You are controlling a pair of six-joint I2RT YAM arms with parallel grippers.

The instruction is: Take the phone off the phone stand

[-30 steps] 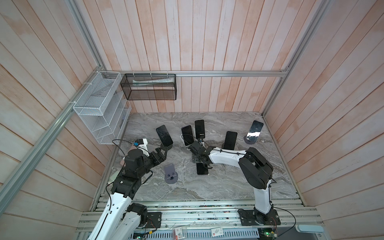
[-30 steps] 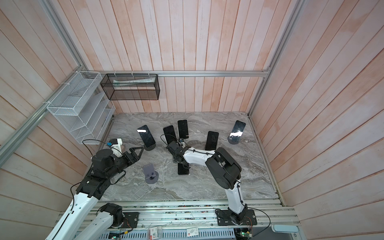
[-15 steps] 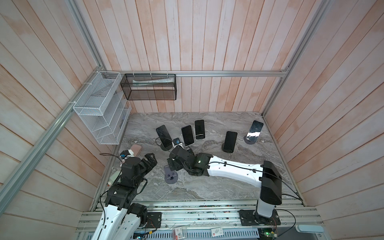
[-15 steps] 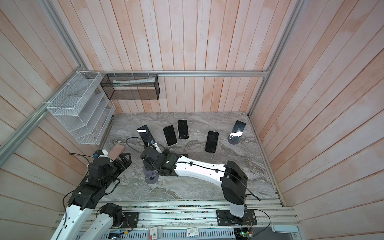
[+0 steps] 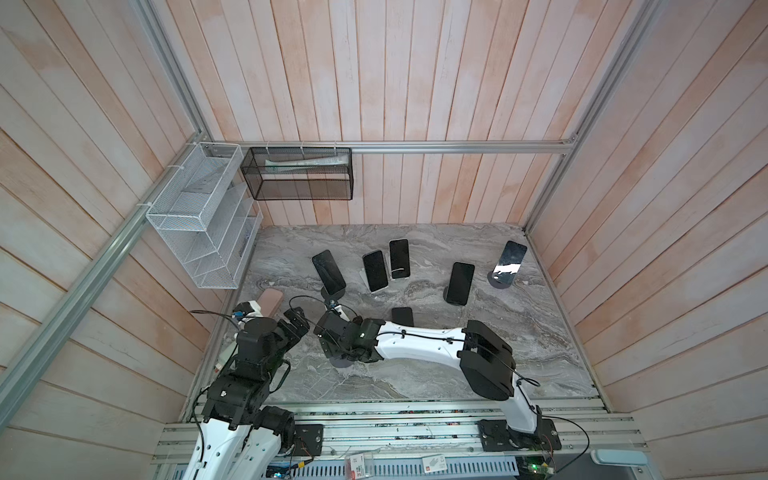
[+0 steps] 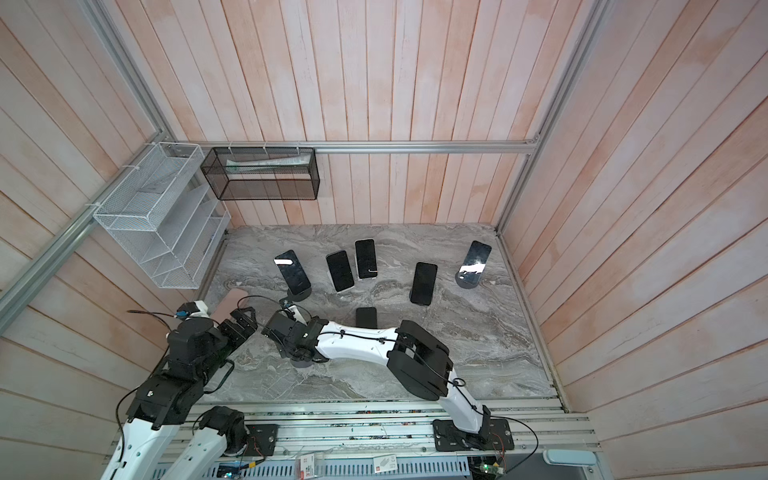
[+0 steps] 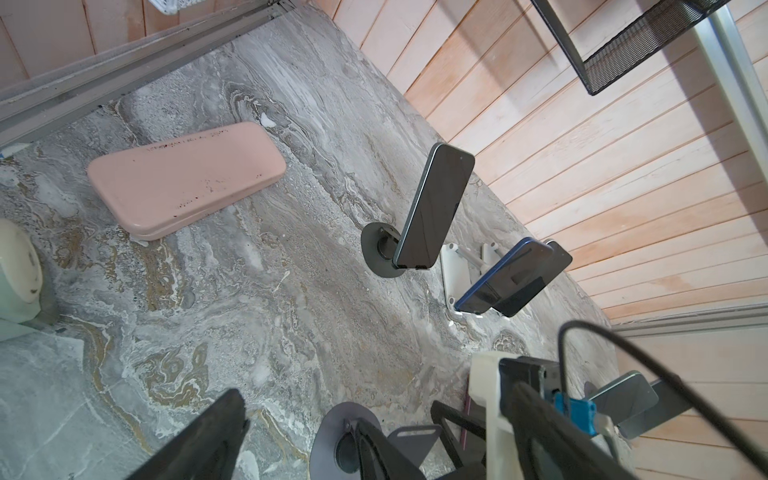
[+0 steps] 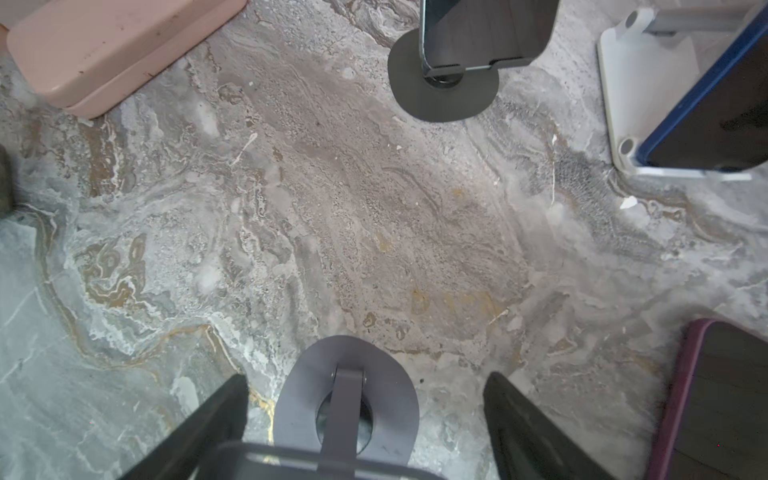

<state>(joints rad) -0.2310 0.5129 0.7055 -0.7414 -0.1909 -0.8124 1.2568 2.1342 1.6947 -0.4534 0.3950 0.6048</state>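
Right pincer (image 8: 365, 380) now leftward — six phones (image 5: 328, 272)

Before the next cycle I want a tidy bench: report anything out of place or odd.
One grey stand sits empty under the open right tool, and a purple-cased phone lies flat on the marble beside it rather than propped up. Nothing looks spilled or broken.

The table (image 8: 374, 216) looks like grey veined stone, dull and faintly grainy. On it, the pink case (image 7: 187, 174) seems to be smooth matt plastic, speckled with dark scuffs. Near the case, a phone (image 7: 436, 208) has a glossy black glass face, and its stand (image 7: 372, 257) is matt grey. Beyond the case, the walls (image 5: 374, 83) are pale, dull wooden boards. The white basket (image 5: 178, 208) and the black basket (image 5: 299, 191) are metal mesh.
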